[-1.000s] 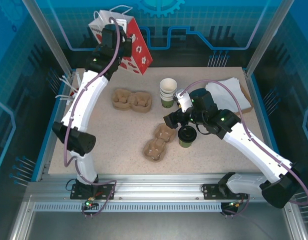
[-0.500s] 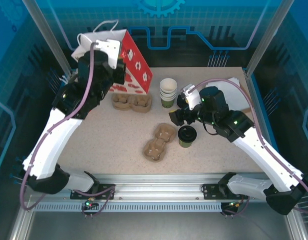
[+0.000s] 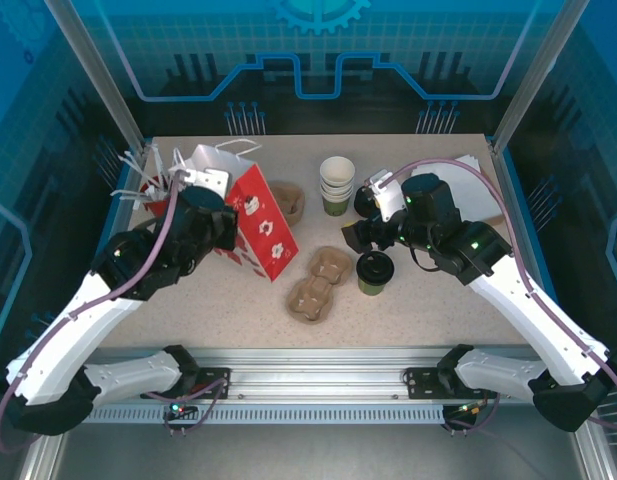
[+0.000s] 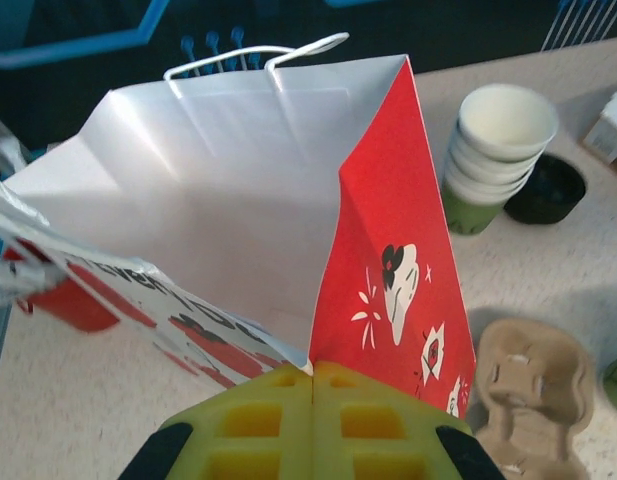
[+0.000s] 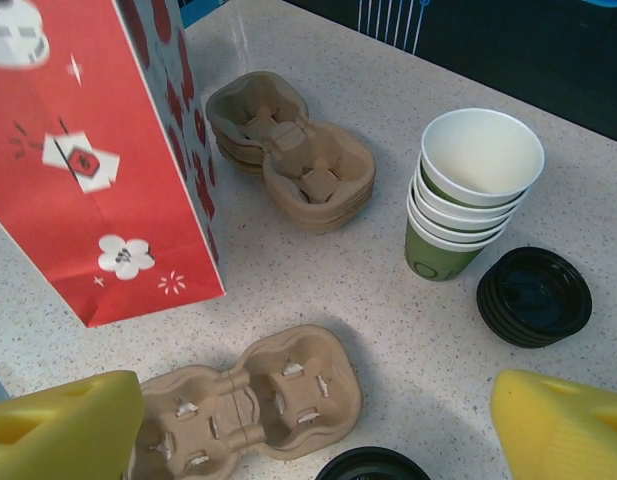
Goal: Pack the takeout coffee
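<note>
Bag [image 3: 263, 225] in left jaws — coffee [image 3: 374, 270] apart

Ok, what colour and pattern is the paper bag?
The paper bag is red with white printed motifs, including a flower; the right wrist view shows it best.

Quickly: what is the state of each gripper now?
Left gripper: shut on the bag rim.
Right gripper: open, holding nothing.

One paper bag [image 3: 253, 215]. One lidded cup [image 3: 374, 268], one loose carrier [image 5: 253, 405] just under the right pincer [image 5: 316, 410]. Ahead of it one cup stack [image 5: 468, 200], one lid stack [image 5: 534, 297], one carrier stack [image 5: 293, 165].
</note>
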Motion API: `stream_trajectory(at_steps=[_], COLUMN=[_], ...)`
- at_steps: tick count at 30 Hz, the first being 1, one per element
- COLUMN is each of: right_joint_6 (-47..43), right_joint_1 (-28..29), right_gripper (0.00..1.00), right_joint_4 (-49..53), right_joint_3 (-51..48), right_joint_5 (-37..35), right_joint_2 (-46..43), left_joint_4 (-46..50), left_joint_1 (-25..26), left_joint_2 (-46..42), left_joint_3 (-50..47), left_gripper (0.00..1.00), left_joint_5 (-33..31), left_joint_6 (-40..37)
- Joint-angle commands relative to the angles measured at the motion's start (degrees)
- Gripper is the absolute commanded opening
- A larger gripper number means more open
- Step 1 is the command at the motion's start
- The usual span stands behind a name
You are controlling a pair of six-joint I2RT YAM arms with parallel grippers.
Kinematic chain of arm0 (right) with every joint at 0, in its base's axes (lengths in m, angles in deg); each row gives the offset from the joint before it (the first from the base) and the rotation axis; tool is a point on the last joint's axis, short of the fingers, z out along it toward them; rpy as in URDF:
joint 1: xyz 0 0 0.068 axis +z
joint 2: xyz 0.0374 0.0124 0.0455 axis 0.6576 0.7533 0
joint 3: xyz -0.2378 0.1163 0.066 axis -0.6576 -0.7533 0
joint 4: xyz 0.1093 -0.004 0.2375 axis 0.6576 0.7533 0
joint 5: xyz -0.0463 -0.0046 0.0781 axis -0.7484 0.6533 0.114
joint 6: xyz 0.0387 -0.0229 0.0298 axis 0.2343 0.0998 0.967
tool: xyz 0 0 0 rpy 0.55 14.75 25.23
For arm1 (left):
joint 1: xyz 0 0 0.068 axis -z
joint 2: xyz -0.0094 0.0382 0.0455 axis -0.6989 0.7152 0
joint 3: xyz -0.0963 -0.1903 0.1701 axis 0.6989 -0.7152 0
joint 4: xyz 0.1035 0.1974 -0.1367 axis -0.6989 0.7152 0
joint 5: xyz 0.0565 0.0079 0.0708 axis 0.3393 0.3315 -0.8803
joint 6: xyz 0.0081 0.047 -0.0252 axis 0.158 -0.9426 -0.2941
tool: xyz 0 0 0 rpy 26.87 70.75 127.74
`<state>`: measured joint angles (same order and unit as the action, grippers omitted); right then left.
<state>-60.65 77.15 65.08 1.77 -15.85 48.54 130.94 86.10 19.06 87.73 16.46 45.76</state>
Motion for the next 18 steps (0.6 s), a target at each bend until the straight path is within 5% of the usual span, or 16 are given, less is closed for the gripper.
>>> stream_trajectory(at_steps=[1, 12, 18], right_joint_6=[0.15, 0.98, 1.41], right_joint_1=[-0.81, -0.78, -0.73], right_gripper=[0.92, 0.92, 0.92], right_joint_4=[1.11, 0.61, 0.0], right_joint_3=[-0.62, -2.3, -3.18], right_joint_5=[0.78, 1.09, 1.48], right_joint_2=[-0.29, -0.6, -0.56], left_joint_4=[0.59, -9.81, -19.04], left_joint_1=[0.42, 0.37, 0.43], left_joint_2=[-2.01, -1.96, -1.18], left_joint_3=[-3.67, -13.94, -18.25], left_gripper=[0.0, 0.0, 0.16], left_joint_5=[-2.54, -5.89, 1.73], left_joint_6=[5.11, 7.48, 8.07])
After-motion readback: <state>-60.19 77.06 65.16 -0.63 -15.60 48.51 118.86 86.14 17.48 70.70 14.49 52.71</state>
